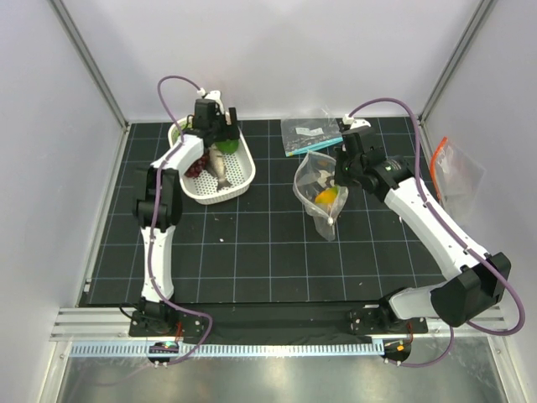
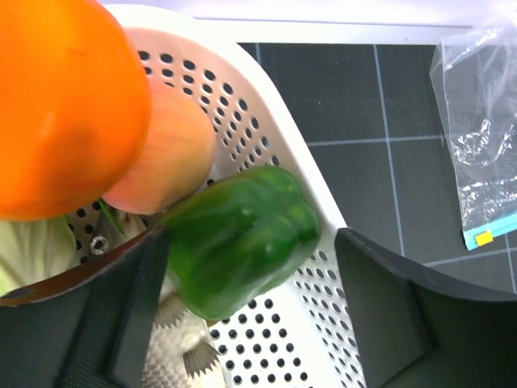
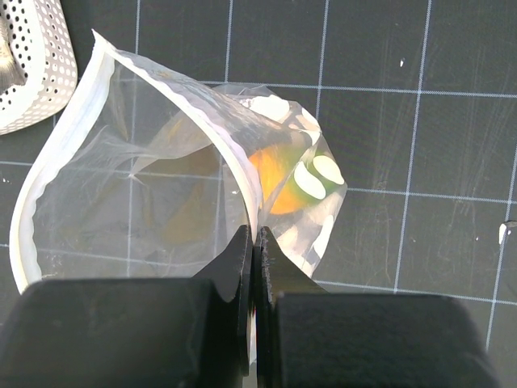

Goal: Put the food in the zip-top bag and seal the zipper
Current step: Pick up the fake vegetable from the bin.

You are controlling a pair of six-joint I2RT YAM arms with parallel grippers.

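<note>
My left gripper (image 2: 252, 250) is open inside the white basket (image 2: 266, 121), its fingers either side of a dark green pepper (image 2: 242, 238). The pepper touches the left finger and is clear of the right one. Beside it lie an orange fruit (image 2: 65, 105), a peach-coloured fruit (image 2: 166, 153) and a pale green vegetable (image 2: 32, 250). Purple grapes (image 1: 195, 168) lie in the basket (image 1: 243, 176). My right gripper (image 3: 253, 234) is shut on the zipper (image 3: 60, 162) edge of the white-dotted zip-top bag (image 3: 137, 194), holding its mouth open. An orange-yellow food (image 3: 275, 182) is inside.
A toy fish (image 2: 174, 356) lies in the basket. A smaller clear bag with a teal strip (image 1: 310, 134) lies on the black mat behind the dotted bag. A clear bag with an orange strip (image 1: 457, 172) sits off the mat at the right wall.
</note>
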